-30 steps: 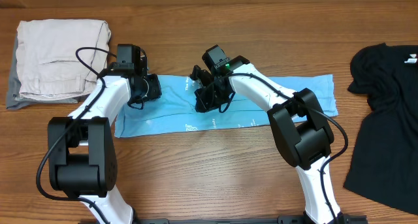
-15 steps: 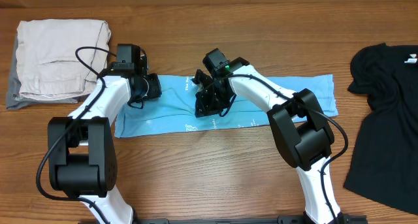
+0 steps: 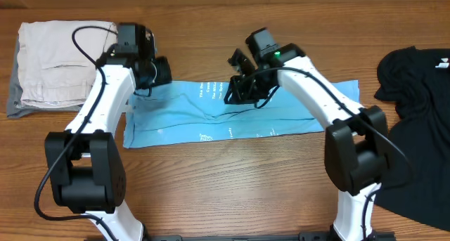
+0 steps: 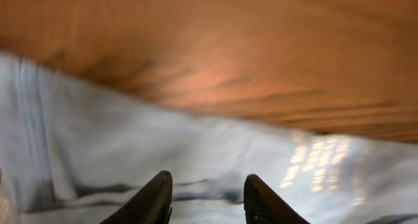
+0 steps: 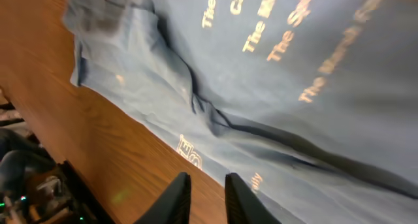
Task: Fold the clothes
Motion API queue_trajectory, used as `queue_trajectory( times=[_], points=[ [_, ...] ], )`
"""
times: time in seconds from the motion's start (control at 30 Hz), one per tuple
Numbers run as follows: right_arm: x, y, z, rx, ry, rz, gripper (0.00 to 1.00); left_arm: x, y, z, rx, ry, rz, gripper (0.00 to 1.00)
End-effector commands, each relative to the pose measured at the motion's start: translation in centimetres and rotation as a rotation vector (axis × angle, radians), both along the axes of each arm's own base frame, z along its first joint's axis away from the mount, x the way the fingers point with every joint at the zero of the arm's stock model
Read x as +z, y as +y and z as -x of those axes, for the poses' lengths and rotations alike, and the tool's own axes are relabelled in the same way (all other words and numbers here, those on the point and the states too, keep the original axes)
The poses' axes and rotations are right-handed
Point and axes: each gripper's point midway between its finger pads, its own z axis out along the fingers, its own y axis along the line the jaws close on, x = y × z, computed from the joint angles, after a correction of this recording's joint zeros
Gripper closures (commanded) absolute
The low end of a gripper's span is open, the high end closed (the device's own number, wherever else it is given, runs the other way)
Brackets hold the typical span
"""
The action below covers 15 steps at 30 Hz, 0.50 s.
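- My left fingers [image 4: 153,198], slightly spread and empty, have pulled back toward the far edge.
- My right fingers [image 5: 175,196], narrowly parted, have let go and swung right.
- The light blue T-shirt [image 3: 183,118] lies as a long folded strip on the brown wooden worktop [image 3: 225,192], with printed lines beginning "The".
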Motion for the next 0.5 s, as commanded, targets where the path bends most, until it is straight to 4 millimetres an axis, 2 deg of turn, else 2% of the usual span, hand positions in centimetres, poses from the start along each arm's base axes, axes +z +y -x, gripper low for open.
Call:
queue_trajectory(
  times=[0.0,0.07,0.23,0.47],
  points=[
    [-0.9,-0.6,-0.1,-0.039,-0.003,0.061,0.84,1.4,-2.4,0.4,-0.068,-0.009,0.063,0.6],
    [-2.1,-1.2,-0.6,-0.09,-0.002,0.104,0.88,0.4,-3.3,1.3,-0.089,0.023,0.066,0.6],
    [-4.2,-1.1,-1.2,-0.138,-0.022,0.085,0.89,-3.2,-4.9,3.6,-0.129,0.105,0.044,0.57],
    [-6.6,-0.9,-1.5,-0.145,-0.081,0.055,0.89,-7.1,-4.6,4.5,-0.122,0.13,-0.004,0.55]
  ],
)
